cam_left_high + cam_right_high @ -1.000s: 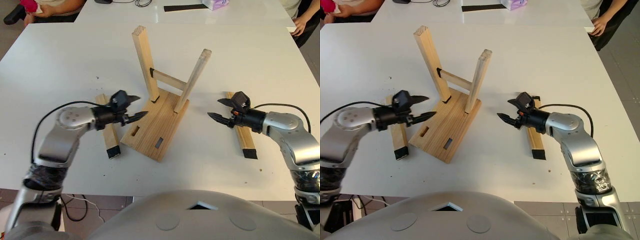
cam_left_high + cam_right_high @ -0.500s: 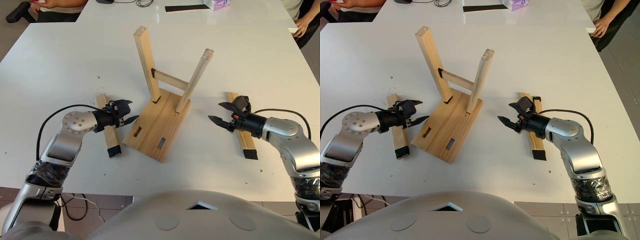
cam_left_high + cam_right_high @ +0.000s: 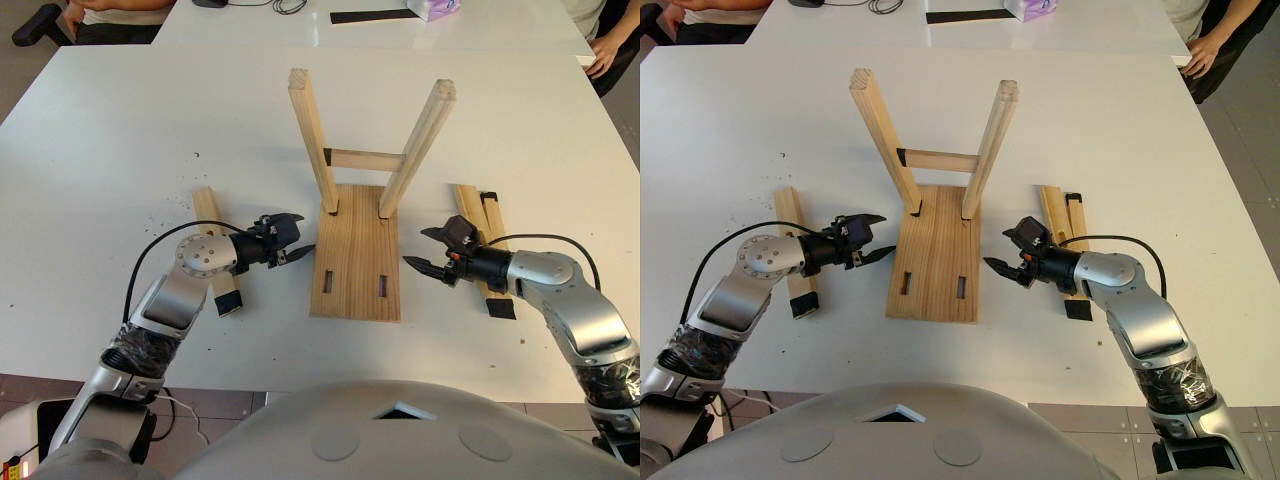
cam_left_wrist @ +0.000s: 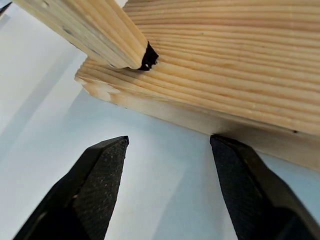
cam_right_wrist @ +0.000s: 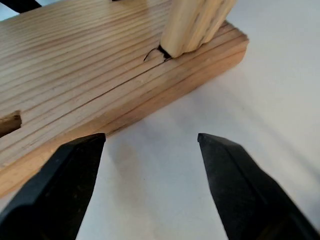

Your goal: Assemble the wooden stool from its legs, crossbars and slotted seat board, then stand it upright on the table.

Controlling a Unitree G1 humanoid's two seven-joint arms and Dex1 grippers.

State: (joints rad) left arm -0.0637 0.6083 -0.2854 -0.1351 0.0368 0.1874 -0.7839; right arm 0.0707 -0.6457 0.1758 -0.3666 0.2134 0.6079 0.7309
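Note:
The slotted seat board (image 3: 355,245) lies flat mid-table, square to me, with two empty slots at its near end. Two legs (image 3: 312,140) (image 3: 418,150) joined by a crossbar (image 3: 365,158) stand up from its far end. My left gripper (image 3: 300,235) is open right beside the board's left edge; in the left wrist view its fingertips (image 4: 112,150) frame the board's side (image 4: 225,75). Open too, my right gripper (image 3: 415,248) sits just off the right edge, facing the board (image 5: 75,75) and a leg's base (image 5: 195,20). Neither gripper holds anything.
A loose leg (image 3: 215,250) with a black end lies left of the board, under my left arm. More loose wooden pieces (image 3: 480,225) lie to the right, beneath my right forearm. A second table (image 3: 400,15) stands behind; the near table edge (image 3: 300,375) is close.
The board with its legs has turned from a slant to square with me. Both grippers have come in to the board's sides, the left one travelling right.

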